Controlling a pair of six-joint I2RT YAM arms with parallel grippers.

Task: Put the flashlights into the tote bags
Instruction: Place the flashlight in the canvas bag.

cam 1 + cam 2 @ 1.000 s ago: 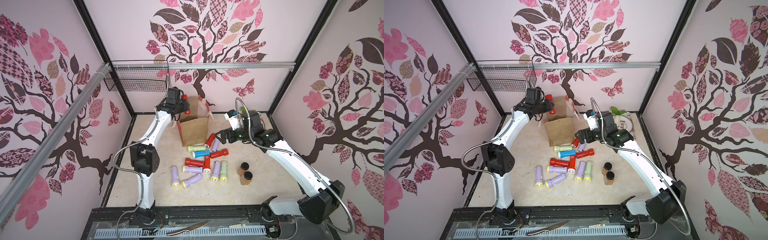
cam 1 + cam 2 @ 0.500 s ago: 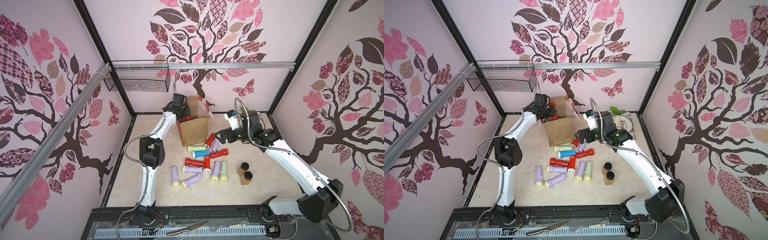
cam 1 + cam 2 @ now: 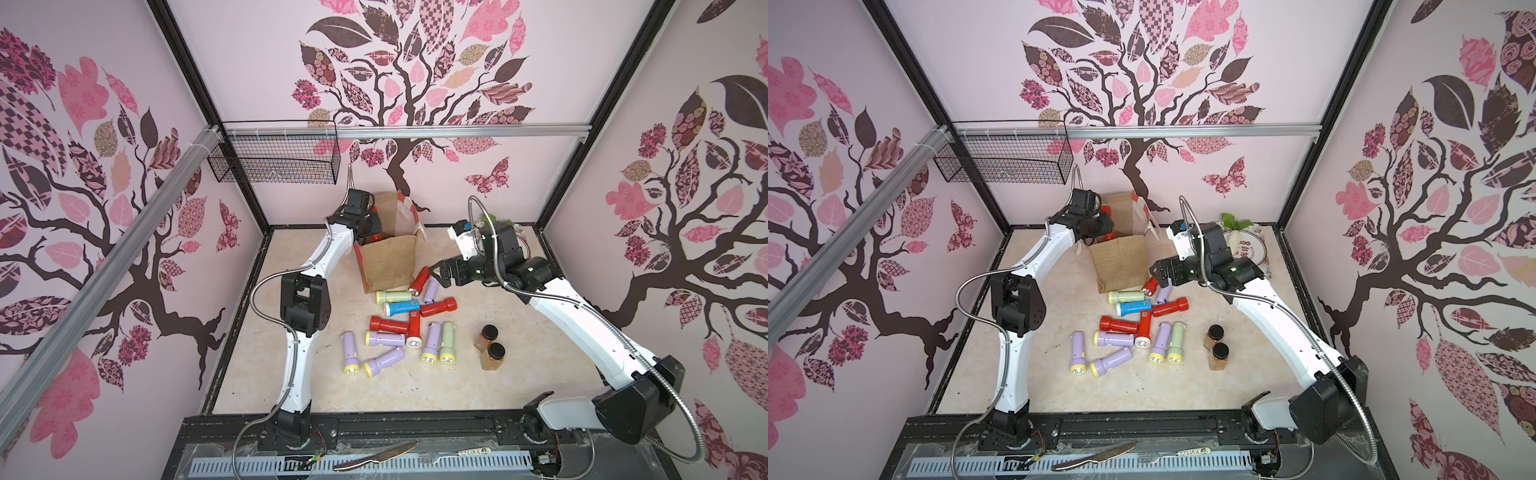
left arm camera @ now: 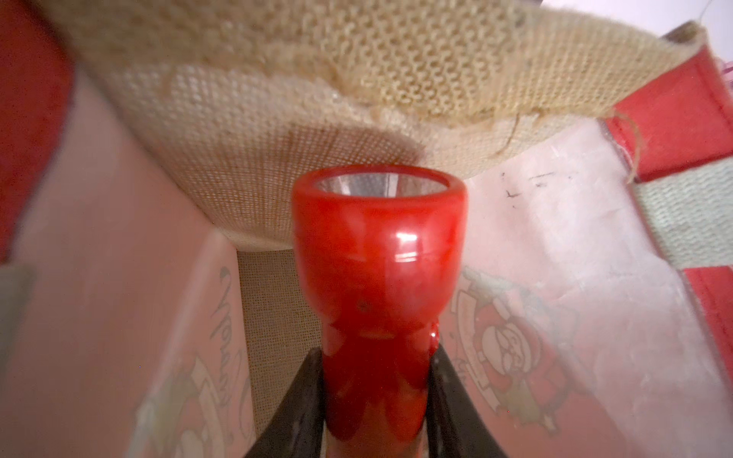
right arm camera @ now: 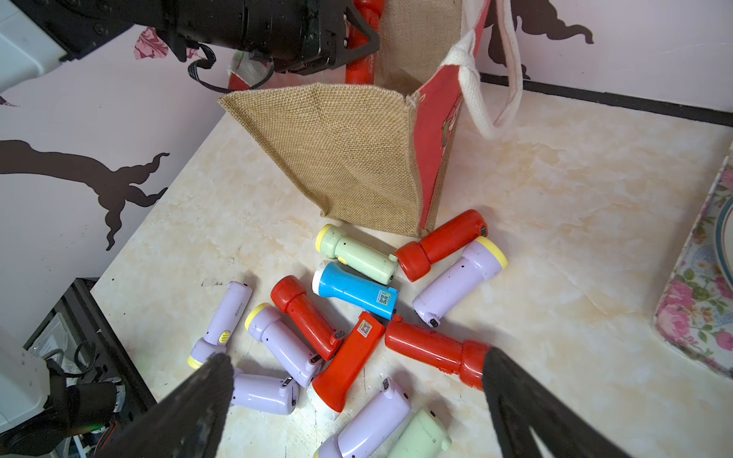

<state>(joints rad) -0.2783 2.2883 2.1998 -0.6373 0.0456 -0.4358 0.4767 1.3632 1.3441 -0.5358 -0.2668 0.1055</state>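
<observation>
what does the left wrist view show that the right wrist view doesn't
Only the left wrist view: the inside of the bag, where a Santa picture can be made out on a wall, and the glass front of the red flashlight.

Only the right wrist view: the loose flashlights lying on the table, a blue flashlight among them, a floral tray at the edge, and the open right hand.

Both: the bag, and the red flashlight gripped by the left hand at the bag's mouth.
</observation>
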